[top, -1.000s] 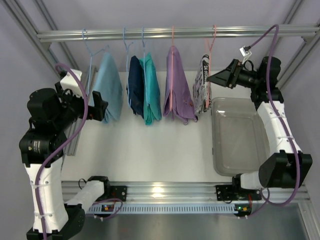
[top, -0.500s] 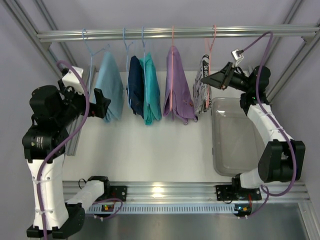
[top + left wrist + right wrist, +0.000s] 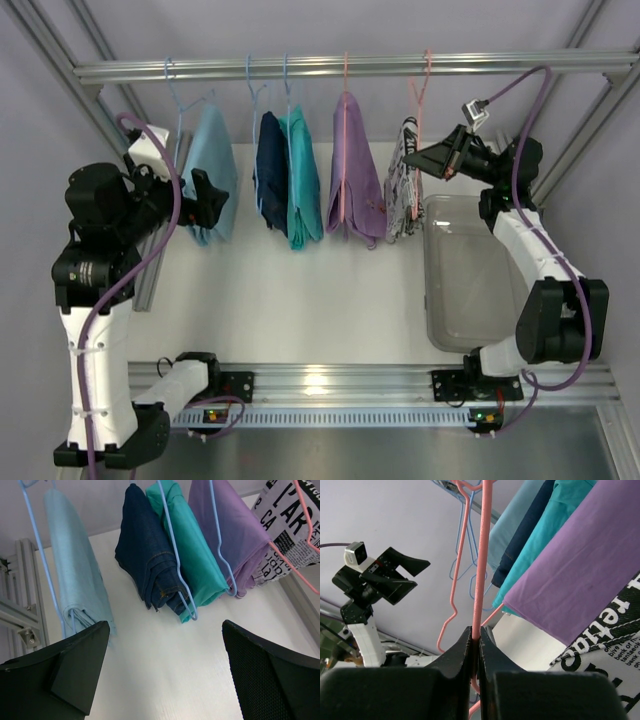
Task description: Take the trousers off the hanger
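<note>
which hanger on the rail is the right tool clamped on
The rightmost pink hanger, carrying the black-and-white newsprint trousers: the right tool is shut on its wire. The other pink one holds purple cloth; the rest are light blue.

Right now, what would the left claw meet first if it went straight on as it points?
Most likely the folded navy jeans, perhaps their lower edge; the open left claw may instead pass beneath them, since depth is unclear.

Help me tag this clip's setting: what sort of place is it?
Probably a lab test rig, not a home closet: an aluminium-profile clothes rail, a white table and a clear plastic bin.
</note>
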You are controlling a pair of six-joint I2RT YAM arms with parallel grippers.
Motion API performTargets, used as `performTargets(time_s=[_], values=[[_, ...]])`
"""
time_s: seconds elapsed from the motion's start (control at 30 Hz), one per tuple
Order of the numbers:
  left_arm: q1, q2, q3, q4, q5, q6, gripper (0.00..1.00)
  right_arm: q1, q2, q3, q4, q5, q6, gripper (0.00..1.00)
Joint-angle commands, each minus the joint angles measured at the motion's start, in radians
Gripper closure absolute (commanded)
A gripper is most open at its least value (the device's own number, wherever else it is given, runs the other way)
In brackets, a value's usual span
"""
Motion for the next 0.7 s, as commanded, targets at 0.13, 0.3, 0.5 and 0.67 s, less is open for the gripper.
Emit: performTargets(time_s=[0.13, 0.3, 0.5, 0.67], values=[[0.003, 0.01, -0.006, 0.181, 0.122, -0.067, 0.01, -0.003, -0.075, 0.107, 0.167, -0.005, 0.053, 1.0], [0.003, 0.034, -0.005, 0.252, 0.199, -0.105, 0.01, -0.006, -0.088, 0.153, 0.204, 0.001, 0.099, 1.0], [0.003, 0.059, -0.003, 0.336, 0.301, -0.153, 0.01, -0.006, -0.151, 0.106, 0.271, 0.004, 0.16, 1.0], [0.002, 0.14, 0.038, 0.466, 0.439, -0.307, 0.01, -0.006, -0.251, 0.018, 0.227, -0.008, 0.128, 1.0]])
